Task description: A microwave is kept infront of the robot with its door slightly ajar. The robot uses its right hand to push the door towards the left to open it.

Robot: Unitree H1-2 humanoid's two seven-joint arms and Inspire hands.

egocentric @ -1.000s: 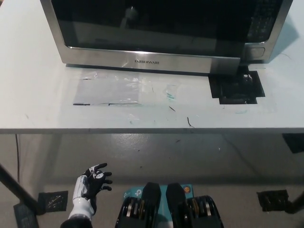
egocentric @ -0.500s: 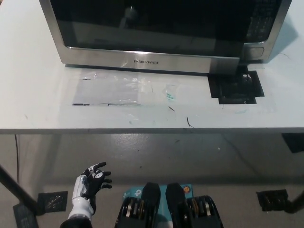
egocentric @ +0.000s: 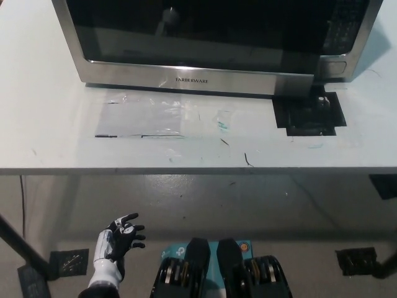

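Fingers spread, holding nothing, one white left hand (egocentric: 120, 241) hangs below the table (egocentric: 49, 136); one microwave (egocentric: 205, 43) on it.

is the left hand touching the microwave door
Apart. The head view shows the left hand open, low beside the body and below the table edge, with floor between it and the microwave door.

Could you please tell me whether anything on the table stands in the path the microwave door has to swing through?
Nothing visible blocks the door; the table before it carries only flat tape patches. The right hand is out of view.
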